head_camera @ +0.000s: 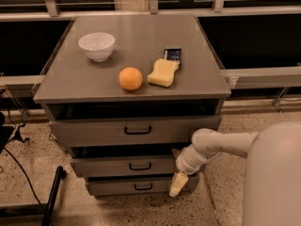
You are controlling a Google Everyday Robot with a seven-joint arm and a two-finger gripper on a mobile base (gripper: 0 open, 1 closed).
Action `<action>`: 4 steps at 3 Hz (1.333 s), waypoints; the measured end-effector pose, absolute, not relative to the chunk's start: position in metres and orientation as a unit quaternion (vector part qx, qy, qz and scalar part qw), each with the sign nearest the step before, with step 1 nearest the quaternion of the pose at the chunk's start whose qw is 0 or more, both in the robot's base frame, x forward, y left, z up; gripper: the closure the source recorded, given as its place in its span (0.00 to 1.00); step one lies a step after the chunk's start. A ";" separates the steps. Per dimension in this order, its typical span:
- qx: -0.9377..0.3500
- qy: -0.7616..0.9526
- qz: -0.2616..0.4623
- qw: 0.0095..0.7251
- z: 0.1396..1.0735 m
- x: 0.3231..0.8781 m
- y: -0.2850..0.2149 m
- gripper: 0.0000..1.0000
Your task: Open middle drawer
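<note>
The middle drawer (117, 166) is a grey flat front with a small black bar handle (140, 165), between a taller drawer (94, 133) above and a narrower one (113, 187) below. A dark gap shows above its front. My gripper (177, 184) is cream-coloured and points downward at the right end of the middle and bottom drawer fronts, well to the right of the handle. It hangs from my white arm (221, 145), which reaches in from the right.
On the grey cabinet top (141, 32) are a white bowl (97, 45), an orange (130, 78), a yellow sponge (163, 73) and a dark packet (172, 55). My white body (275, 178) fills the right. A black stand leg (51, 197) and cables lie on the floor at the left.
</note>
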State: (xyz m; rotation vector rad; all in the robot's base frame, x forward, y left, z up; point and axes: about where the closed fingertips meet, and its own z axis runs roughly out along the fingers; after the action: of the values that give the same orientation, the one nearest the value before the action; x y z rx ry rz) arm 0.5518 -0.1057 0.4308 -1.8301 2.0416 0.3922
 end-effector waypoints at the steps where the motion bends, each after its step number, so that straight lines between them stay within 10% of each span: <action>1: -0.642 0.732 0.155 0.168 0.443 0.531 -0.110 0.00; 4: -0.631 0.746 0.182 0.110 0.458 0.494 -0.115 0.00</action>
State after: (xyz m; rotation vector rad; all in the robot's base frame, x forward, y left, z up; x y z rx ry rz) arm 0.4938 -0.1150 0.4576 -1.8555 2.1927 0.5337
